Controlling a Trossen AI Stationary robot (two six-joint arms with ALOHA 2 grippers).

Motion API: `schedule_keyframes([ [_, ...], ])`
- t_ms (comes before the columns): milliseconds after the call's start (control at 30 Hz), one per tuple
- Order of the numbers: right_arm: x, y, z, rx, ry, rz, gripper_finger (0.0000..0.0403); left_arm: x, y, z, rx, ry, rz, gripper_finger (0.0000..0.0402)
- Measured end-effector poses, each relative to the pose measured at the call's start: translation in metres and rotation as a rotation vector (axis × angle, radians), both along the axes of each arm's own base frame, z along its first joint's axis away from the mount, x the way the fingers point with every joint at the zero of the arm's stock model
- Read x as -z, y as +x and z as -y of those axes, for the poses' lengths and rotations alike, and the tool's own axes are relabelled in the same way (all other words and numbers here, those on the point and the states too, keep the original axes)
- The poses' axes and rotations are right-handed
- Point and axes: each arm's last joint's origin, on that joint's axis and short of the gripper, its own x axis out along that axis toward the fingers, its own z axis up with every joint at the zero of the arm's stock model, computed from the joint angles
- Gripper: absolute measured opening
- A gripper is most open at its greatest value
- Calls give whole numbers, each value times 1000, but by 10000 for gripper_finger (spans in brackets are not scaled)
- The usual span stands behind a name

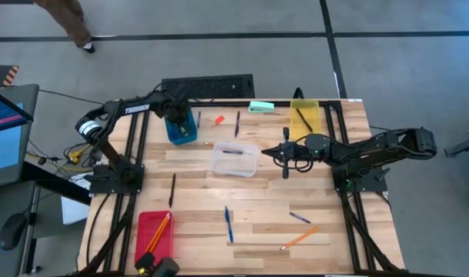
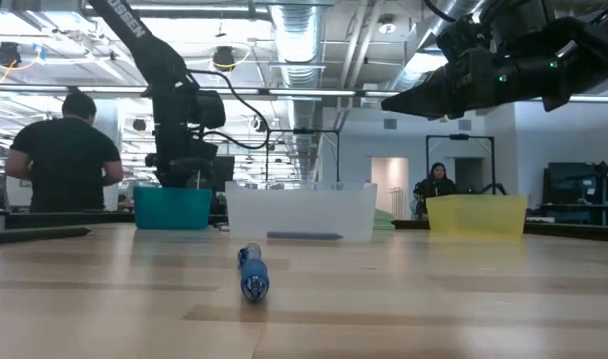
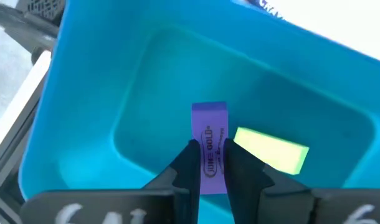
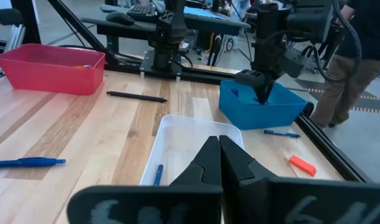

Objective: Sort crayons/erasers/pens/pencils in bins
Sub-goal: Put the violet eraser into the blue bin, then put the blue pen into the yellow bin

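My left gripper (image 3: 212, 149) stands over the blue bin (image 1: 181, 129), pointing down into it and shut on a purple eraser (image 3: 210, 124) with a printed sleeve. A yellow eraser (image 3: 271, 149) lies flat on the bin's floor beside it. The right wrist view shows the left gripper's fingers (image 4: 263, 93) dipping inside the blue bin (image 4: 258, 106). My right gripper (image 1: 267, 152) hangs shut and level, just off the right side of the clear bin (image 1: 234, 160), with nothing in it. My left gripper pinches the purple eraser's two long sides (image 3: 205, 163) between its two fingers, coming from above and pointing down. The eraser lies along the fingers and sticks out past their tips toward the bin's floor. Whether its lower end touches the floor, I cannot tell.
An orange-red eraser (image 1: 219, 120) lies right of the blue bin. Pens (image 1: 228, 225) and a pencil (image 1: 300, 237) lie on the table's near half, and a dark stick (image 1: 172, 189) at left. The red bin (image 1: 154, 233) is near left, the yellow bin (image 1: 304, 119) far right.
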Motion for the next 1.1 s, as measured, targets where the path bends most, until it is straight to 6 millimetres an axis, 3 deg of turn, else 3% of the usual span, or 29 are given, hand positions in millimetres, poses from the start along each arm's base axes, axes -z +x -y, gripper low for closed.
schedule_keyframes([
  [467, 0, 0, -3, -15, 5, 0, 3, -3, -5, 4, 38, -38, -23, 109],
  [733, 0, 1, -13, 22, -5, -2, 3, -31, -11, 11, 89, 67, 11, 88],
  [1000, 0, 2, -19, 83, -4, -2, 3, -32, -13, 18, 161, 16, -9, 113],
  [1100, -7, 5, -22, 117, -10, -14, 2, -43, -12, 31, 221, 66, 25, 90],
])
